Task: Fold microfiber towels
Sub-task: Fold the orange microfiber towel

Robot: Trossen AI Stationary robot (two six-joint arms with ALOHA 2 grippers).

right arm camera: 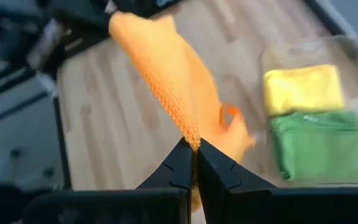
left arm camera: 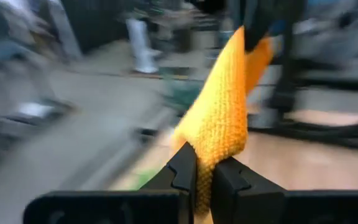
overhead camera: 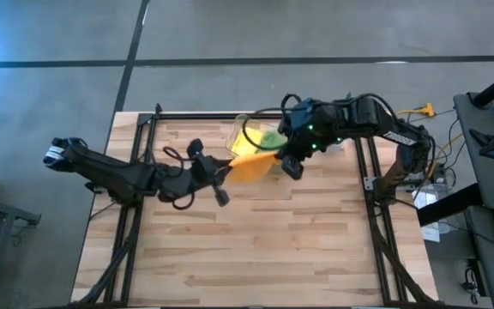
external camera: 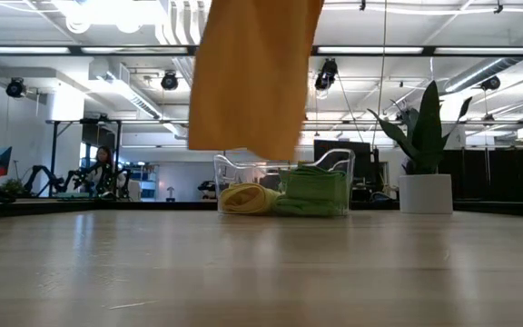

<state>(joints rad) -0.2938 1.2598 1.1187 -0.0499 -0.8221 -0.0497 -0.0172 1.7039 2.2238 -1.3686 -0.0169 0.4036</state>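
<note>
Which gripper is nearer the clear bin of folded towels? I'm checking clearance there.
Right. The right gripper, shut on the orange towel, hangs just beside the clear bin; the left gripper, pinching the towel's other end, is farther out.

Dark jointed arms [overhead camera: 127, 176], black cables

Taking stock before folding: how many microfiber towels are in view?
3 clearly: the orange towel hangs above the table, pinched by the left pincer and right pincer; the yellow towel and green towel lie folded in the clear bin. More may be stacked unseen.
</note>
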